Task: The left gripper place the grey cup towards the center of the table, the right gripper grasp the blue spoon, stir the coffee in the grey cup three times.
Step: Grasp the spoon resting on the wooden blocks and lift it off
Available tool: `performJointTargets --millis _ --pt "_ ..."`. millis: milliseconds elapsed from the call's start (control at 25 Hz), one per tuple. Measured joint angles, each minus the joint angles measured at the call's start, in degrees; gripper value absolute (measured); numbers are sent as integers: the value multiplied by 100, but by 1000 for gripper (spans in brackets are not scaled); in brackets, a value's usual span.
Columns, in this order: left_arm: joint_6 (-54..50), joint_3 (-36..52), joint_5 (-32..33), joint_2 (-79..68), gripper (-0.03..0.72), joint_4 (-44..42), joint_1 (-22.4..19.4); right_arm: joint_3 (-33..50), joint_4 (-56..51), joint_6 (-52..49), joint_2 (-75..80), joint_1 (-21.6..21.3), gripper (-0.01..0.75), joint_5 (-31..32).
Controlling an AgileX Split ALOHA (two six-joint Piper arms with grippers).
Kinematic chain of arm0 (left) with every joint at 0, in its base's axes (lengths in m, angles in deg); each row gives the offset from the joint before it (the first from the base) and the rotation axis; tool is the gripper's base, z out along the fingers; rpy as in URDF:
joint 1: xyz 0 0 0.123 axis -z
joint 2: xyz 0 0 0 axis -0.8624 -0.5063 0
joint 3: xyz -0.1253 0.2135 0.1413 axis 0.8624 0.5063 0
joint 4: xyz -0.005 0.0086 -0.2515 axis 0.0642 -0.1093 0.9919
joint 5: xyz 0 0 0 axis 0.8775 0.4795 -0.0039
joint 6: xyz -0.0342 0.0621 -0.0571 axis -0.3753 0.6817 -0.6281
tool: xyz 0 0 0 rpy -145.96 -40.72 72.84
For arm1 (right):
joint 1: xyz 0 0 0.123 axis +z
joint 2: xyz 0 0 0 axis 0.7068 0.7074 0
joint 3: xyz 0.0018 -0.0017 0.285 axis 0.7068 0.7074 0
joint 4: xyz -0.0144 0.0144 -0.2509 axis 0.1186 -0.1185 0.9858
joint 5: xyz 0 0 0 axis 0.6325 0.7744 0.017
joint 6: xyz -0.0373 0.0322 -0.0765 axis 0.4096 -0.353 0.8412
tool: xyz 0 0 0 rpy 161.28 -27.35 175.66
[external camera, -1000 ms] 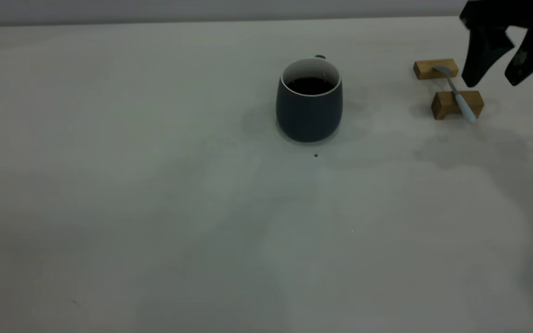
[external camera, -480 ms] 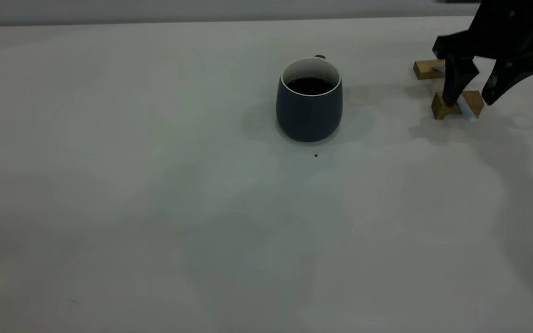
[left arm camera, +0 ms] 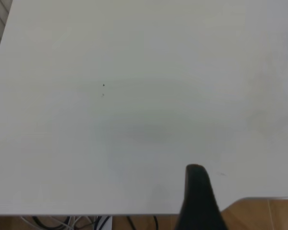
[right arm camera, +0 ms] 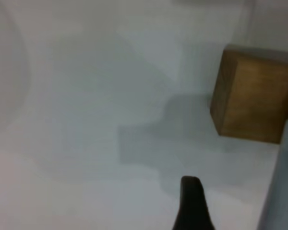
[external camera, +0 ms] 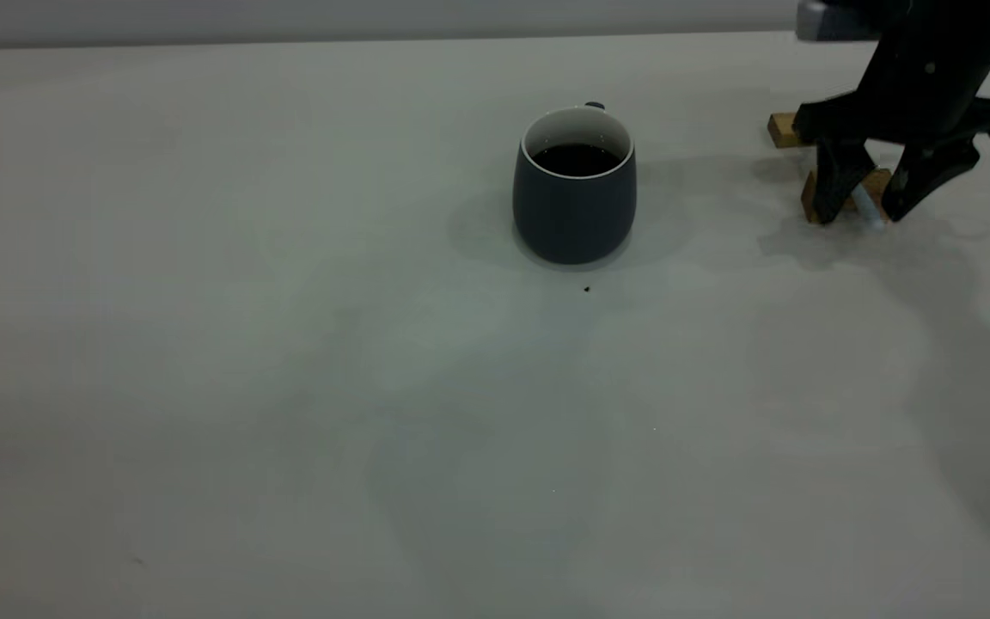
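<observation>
Our right gripper [external camera: 869,209] hangs over the blue spoon [external camera: 866,205], fingers spread, one on each side of the pale handle. The spoon rests across two wooden blocks [external camera: 846,194] at about 3 o'clock from the grey cup [external camera: 574,193], its long axis running roughly 11 to 5. We judge the fingers need only close. Our left gripper [left arm camera: 198,201] sits off near the table [external camera: 289,387] edge; we cannot tell its state.

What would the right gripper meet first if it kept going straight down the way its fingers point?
Probably the blue spoon: the right gripper is open, its fingers straddling the handle on the near wooden block. Depth is unclear, so a fingertip might touch the table first.
</observation>
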Motion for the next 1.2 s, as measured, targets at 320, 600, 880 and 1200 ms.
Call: performJointTargets --millis 320,600,880,1200 --pt "0 0 0 0 585 2 0 0 -10 6 116 0 592 -278" --pt "0 0 0 0 585 2 0 0 -10 0 116 0 552 -288" --pt "0 0 0 0 585 2 0 0 1 0 116 0 330 -249" --pt "0 0 0 0 585 2 0 0 34 0 95 0 128 -132"
